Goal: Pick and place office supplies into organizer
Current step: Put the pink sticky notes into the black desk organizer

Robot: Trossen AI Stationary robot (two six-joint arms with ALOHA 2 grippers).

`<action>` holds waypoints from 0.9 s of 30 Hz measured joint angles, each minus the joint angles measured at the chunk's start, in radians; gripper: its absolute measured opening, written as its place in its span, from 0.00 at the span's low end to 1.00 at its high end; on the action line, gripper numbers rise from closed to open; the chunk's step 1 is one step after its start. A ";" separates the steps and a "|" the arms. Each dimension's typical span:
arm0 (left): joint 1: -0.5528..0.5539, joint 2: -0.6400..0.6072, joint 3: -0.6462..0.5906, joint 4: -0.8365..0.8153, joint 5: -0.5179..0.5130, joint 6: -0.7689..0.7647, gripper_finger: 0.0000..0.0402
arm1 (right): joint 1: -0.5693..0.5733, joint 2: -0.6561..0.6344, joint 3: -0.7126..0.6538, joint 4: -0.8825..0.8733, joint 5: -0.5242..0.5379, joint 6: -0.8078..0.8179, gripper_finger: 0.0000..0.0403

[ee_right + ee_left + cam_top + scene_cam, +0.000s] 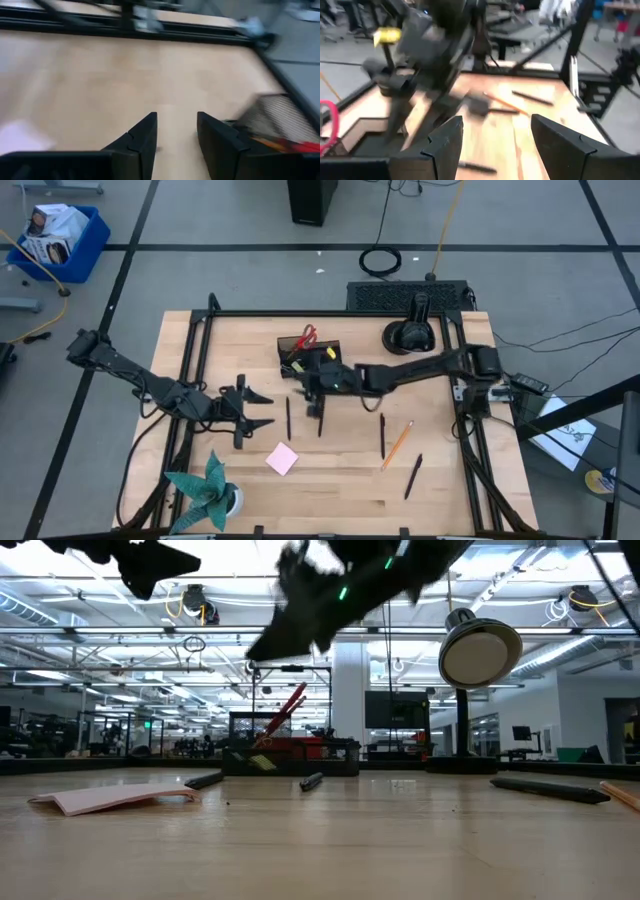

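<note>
Tabletop: a pale wood tabletop (pixel 340 480) is sitting inside a black frame; grey floor with dark tape lines is showing around it.
Room: in the low view a big open hall with ceiling trusses and strip lights is stretching behind the table.
Organizer: the black organizer (pixel 305 352) is standing near the far middle of the tabletop, with red-handled scissors (pixel 304 338) sticking up out of it.
Loose supplies: a pink sticky-note pad (pixel 282 459) is lying toward the near edge; black pens (pixel 381 435) and an orange pencil (pixel 397 445) are lying right of centre, well apart from the organizer.
Right gripper (pixel 312 392): hovering just in front of the organizer, jaws parted, nothing between them in its wrist view.
Left gripper (pixel 262 409): waiting over the left half of the tabletop, jaws spread and empty.
Other objects: a teal paper plant (pixel 208 492) is standing at the near left corner; a round black object with a post (pixel 410 332) is sitting at the far right.
Hard to make out: both wrist views are motion-blurred; the organizer's contents other than the scissors cannot all be told.
</note>
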State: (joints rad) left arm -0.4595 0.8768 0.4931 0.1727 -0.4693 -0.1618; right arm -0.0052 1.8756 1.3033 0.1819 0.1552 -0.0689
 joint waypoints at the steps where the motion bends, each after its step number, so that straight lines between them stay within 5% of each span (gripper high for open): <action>1: 0.000 0.000 0.000 -0.020 0.024 -0.002 0.60 | 0.020 -0.024 0.000 -0.033 -0.010 0.007 0.32; 8: 0.001 0.000 0.000 -0.144 0.104 -0.081 0.60 | 0.149 -0.190 -0.090 -0.184 -0.025 0.031 0.31; 13: 0.001 0.000 0.000 -0.228 0.047 -0.156 0.60 | 0.206 -0.333 -0.277 -0.169 -0.021 0.183 0.31; 18: 0.001 0.055 0.000 -0.270 0.024 -0.127 0.61 | 0.267 -0.439 -0.538 0.079 -0.022 0.351 0.31; 27: -0.005 0.320 -0.001 -0.007 -0.078 0.073 0.80 | 0.345 -0.493 -0.929 0.653 0.010 0.527 0.31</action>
State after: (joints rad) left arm -0.4649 1.1970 0.4923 0.1656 -0.5470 -0.0891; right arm 0.3394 1.3828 0.3744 0.8346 0.1652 0.4583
